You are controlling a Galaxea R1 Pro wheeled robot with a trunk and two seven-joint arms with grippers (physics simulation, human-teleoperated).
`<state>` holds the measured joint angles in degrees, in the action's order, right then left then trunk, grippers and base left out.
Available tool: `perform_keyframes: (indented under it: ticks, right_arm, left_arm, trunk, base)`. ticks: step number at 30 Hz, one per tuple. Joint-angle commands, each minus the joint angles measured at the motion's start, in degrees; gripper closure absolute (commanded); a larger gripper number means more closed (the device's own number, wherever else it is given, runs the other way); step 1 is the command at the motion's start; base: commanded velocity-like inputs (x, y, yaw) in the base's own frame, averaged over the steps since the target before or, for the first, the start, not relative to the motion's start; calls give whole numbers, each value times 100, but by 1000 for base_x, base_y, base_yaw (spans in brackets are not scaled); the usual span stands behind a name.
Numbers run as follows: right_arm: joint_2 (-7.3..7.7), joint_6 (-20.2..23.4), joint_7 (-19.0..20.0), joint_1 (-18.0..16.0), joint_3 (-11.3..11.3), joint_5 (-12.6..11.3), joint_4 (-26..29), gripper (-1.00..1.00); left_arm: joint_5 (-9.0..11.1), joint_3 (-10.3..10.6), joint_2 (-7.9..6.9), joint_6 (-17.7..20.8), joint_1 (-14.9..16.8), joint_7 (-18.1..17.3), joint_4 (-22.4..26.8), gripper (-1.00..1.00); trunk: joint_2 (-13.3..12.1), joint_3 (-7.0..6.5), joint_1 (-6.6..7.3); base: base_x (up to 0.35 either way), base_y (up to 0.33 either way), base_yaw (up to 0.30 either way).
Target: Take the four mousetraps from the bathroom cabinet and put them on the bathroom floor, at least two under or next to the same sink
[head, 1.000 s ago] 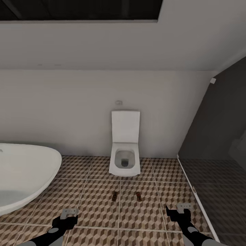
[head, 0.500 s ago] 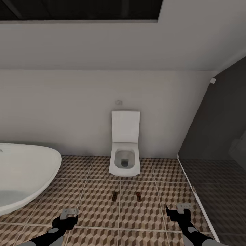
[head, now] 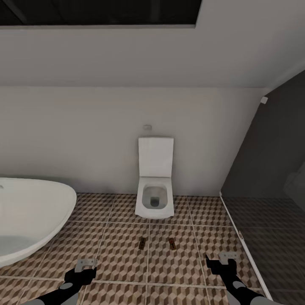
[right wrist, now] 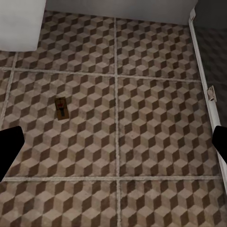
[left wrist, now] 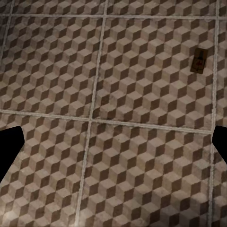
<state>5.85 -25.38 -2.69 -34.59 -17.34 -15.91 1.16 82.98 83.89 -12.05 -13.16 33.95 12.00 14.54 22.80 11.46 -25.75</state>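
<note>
nearest the camera in the head view, the left gripper (head: pixel 86 265) and right gripper (head: pixel 223 259) hang low over the bathroom floor (head: pixel 118 258), one at each side, both arms reaching forward with forearms angled in from the bottom edge. in each wrist view the two dark fingertips sit at opposite edges of the picture with bare tile between them, so both grippers are spread wide and hold nothing.

a little farther out, between the grippers and the toilet (head: pixel 155 186), two mousetraps lie flat on the tiles. the left mousetrap (head: pixel 142 243) has its long axis running nearly straight away from the robot, toward the toilet. the right mousetrap (head: pixel 172 243) is near it but apart, its long axis also mostly front to back, with the far end slanted a bit to the left. the left wrist view catches one mousetrap (left wrist: pixel 198 61) beside a grout line; the right wrist view shows one (right wrist: pixel 61 108) on open tile, with the toilet's white base (right wrist: pixel 21 23) beyond.

to the left, the bathtub (head: pixel 29 216) overhangs the floor, well apart from both traps. at the right stands the dark glass shower panel (head: pixel 271 169).

nothing differs from a second ago: arms, traps and view all match.
</note>
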Motion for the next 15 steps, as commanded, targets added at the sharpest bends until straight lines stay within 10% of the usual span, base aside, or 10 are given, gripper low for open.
perform_keyframes:
  ticks: [1,8,15]
  right_arm:
    - [2,-14,-18,-4,-50,-35,-2,-100]
    - [109,3,-43,-4,-37,-29,0,-100]
    - [648,52,-50,-4,-21,-53,25,-100]
  left_arm:
    - [34,49,-7,-20,5,48,23,-100]
    - [37,45,-2,-20,2,61,26,-100]
    - [45,24,31,5,-1,114,25,-100]
  trunk:
    - [12,11,-3]
    - [12,11,-3]
    - [12,11,-3]
  base:
    - [0,0,0]
    - [0,0,0]
    - [0,0,0]
